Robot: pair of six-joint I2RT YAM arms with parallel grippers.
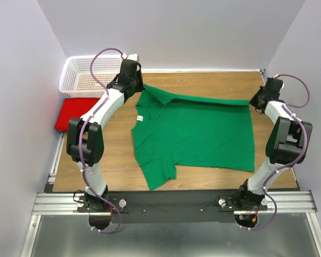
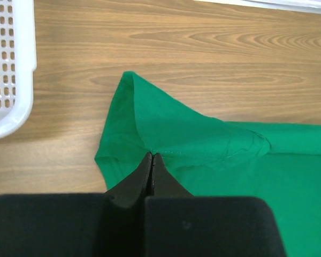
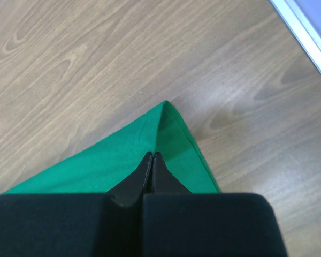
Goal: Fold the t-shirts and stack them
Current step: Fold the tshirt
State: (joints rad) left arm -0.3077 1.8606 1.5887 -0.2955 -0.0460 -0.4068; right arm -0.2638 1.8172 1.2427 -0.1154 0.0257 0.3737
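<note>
The green t-shirt [image 1: 195, 134] lies spread on the wooden table, its far edge folded over. My left gripper [image 1: 132, 85] is shut on the shirt's far left sleeve; the left wrist view shows its closed jaws pinching the green cloth [image 2: 166, 128] at the hem. My right gripper [image 1: 258, 100] is shut on the shirt's far right corner; the right wrist view shows its closed jaws on the green cloth [image 3: 123, 155]. The red t-shirt [image 1: 72, 112] lies folded on the table's left side.
A white perforated basket [image 1: 83, 75] stands at the far left, also seen in the left wrist view [image 2: 8, 69]. Bare wooden table [image 1: 214, 83] lies beyond the shirt. Grey walls close in behind and on both sides. A metal rail [image 1: 176, 201] runs along the near edge.
</note>
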